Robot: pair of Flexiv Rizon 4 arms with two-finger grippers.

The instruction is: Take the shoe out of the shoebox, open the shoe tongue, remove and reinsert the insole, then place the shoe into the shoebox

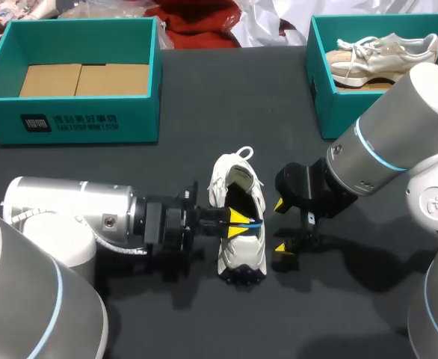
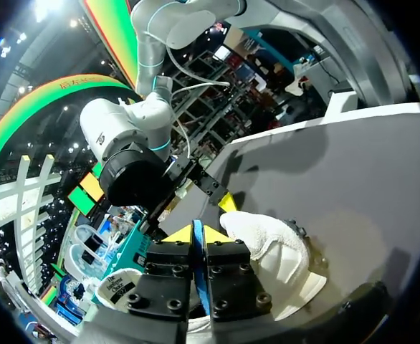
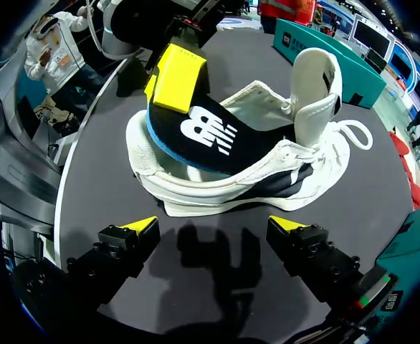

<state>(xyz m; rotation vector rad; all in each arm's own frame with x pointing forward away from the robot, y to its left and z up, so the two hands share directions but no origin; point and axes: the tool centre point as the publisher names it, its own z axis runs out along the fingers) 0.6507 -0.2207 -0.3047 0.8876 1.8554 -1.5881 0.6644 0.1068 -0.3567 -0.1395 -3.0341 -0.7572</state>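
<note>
Left gripper (image 1: 240,222): pinched flat on the dark insole (image 3: 210,136), at the heel end of the shoe (image 1: 226,187).
Insole: partly inside the shoe, I think; its front end is hidden.
Shoe: on the table between my two grippers, long axis running away from me.
Right gripper (image 3: 216,226): fingers wide apart, holding nothing, just beside the shoe's sole side.
Nearer arm: left.

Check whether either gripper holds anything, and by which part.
The left gripper's jaws pinch the insole by its blue-edged rim, raised out of the shoe. The right gripper is open, holding nothing.
</note>
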